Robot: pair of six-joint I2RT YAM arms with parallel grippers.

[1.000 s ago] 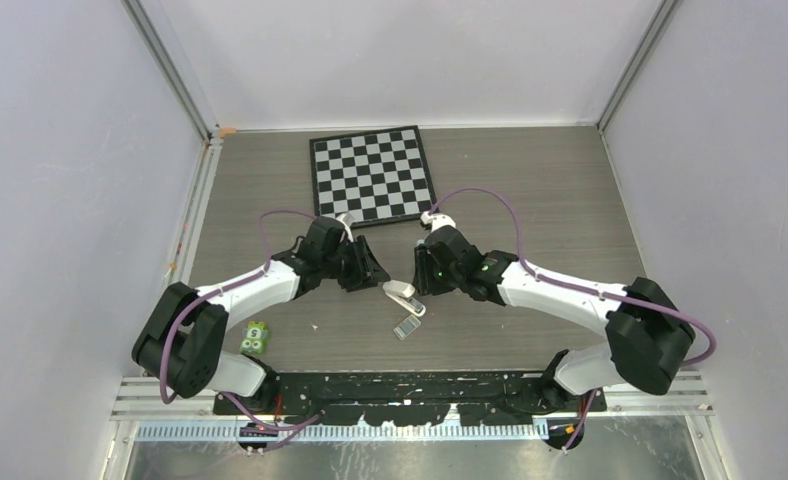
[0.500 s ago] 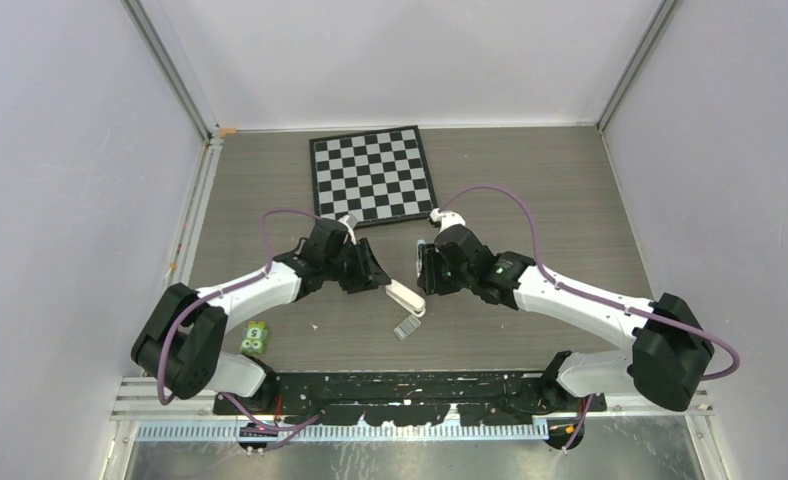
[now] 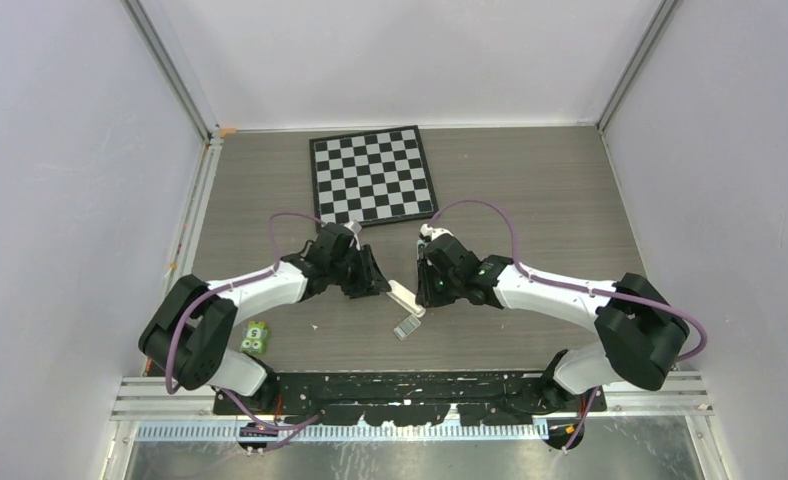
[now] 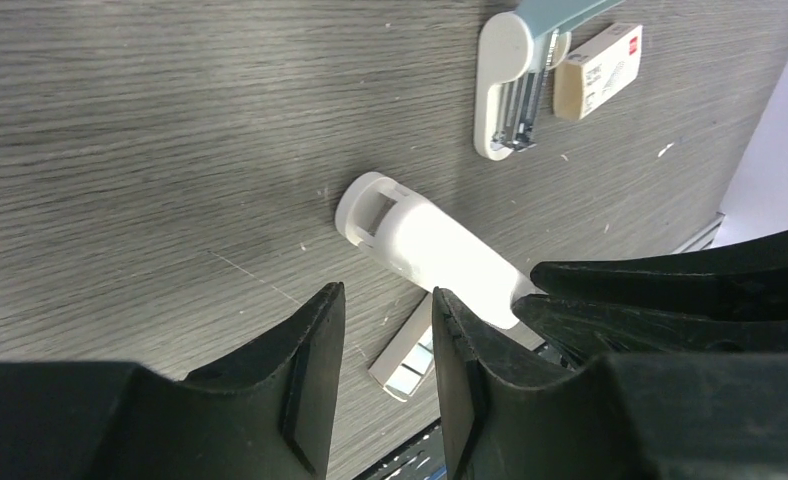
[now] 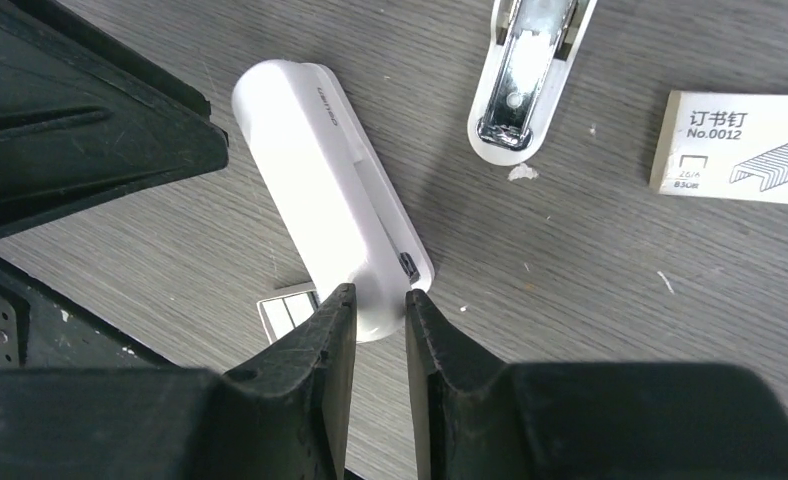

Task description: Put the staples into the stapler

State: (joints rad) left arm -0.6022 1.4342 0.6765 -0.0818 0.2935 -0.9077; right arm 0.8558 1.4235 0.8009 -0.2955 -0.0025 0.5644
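The right arm (image 3: 570, 290) has swung its elbow back toward the left. The stapler (image 5: 320, 170) has hardly moved. It lies shut in the middle of the table (image 3: 550, 200), between the two grippers. The staples (image 4: 402, 362) lie flat just beside its near end. The left gripper (image 4: 385, 295) has its jaws a little apart, holding nothing. The right gripper (image 5: 375, 300) is at the stapler's near end with a thin gap; I cannot tell if it pinches. The stapler looks light, hard and smooth, so it may slip. Hold it by its long sides. The staples look tiny and thin and may snap. Pinch their long edges softly.
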